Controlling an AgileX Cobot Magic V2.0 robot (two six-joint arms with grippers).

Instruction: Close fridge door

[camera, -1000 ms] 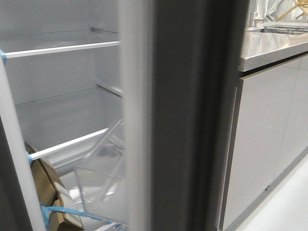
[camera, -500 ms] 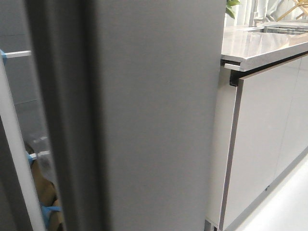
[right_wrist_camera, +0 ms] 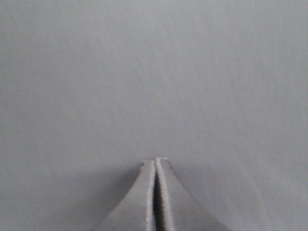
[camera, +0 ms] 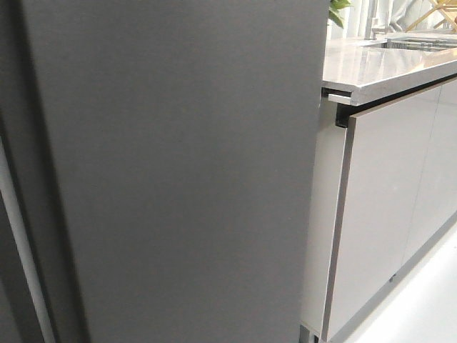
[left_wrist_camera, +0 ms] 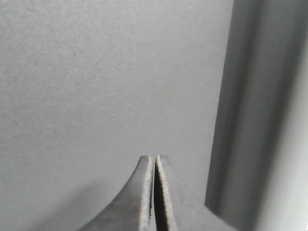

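The fridge door, a matte dark grey slab, fills most of the front view and stands nearly flush, with only a thin pale strip showing at its left edge. Its inner lining and bins are hidden. My left gripper is shut and empty, its tip at the door's face, close to a vertical seam. My right gripper is shut and empty, its tip right at the plain grey door surface. Neither gripper shows in the front view.
The door's dark edge band and a pale strip lie beyond the seam in the left wrist view. Glossy light grey cabinet fronts stand to the right of the fridge under a grey stone countertop. Pale floor shows at the lower right.
The door has swung from wide open, with the shelves and bins in sight, to nearly flush. The fridge's inside is now covered.
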